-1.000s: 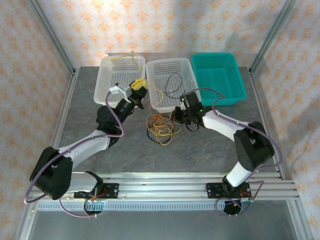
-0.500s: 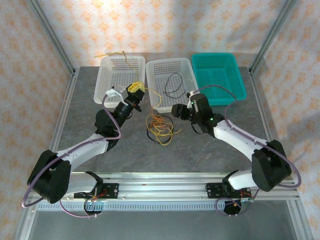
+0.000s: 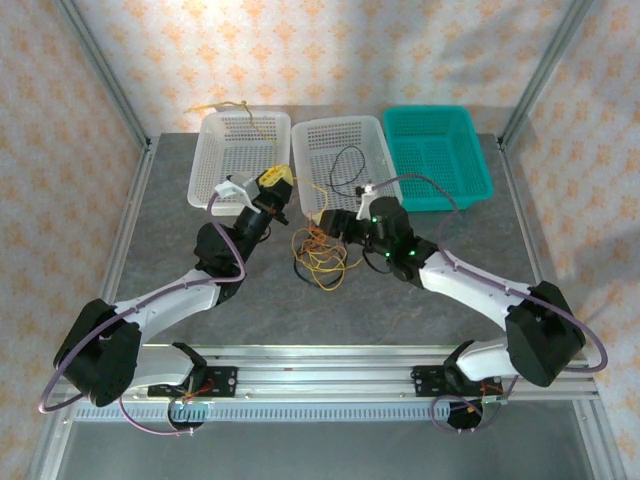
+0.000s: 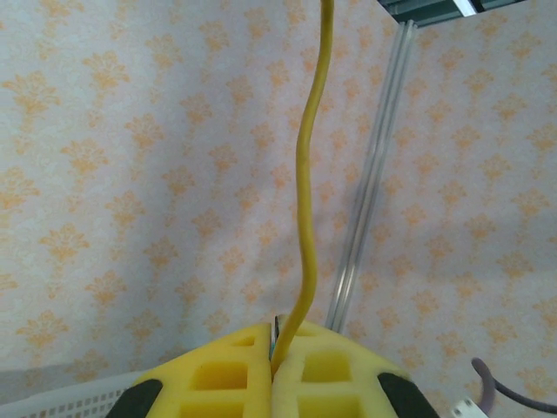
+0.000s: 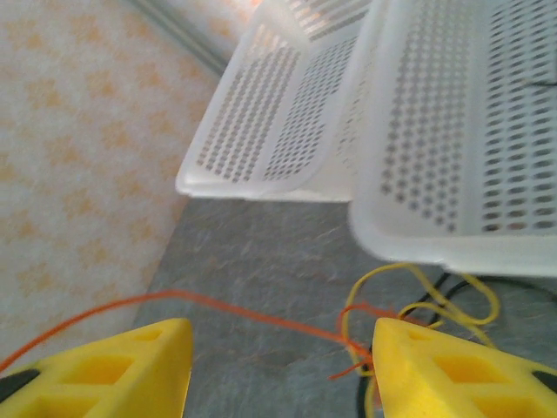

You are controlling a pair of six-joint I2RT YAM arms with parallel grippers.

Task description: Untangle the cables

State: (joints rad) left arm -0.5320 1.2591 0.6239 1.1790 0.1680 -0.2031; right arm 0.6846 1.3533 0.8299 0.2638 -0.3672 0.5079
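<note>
We see the left gripper with its yellow fingers pressed together, pinching a yellow cable that rises from between them and curves up out of the wrist view. From above, that gripper sits just in front of the left white basket, and the yellow cable reaches on over that basket's far rim. The right gripper has its jaws spread wide. A thin orange-red cable crosses the grey table in the gap between them, and we cannot tell whether it touches either finger. The other cables form a tangle of yellow, orange-red and black loops on the table, just in front of the middle white basket and between the two grippers. A black cable lies looped inside that middle basket, and a teal basket stands to its right.
</note>
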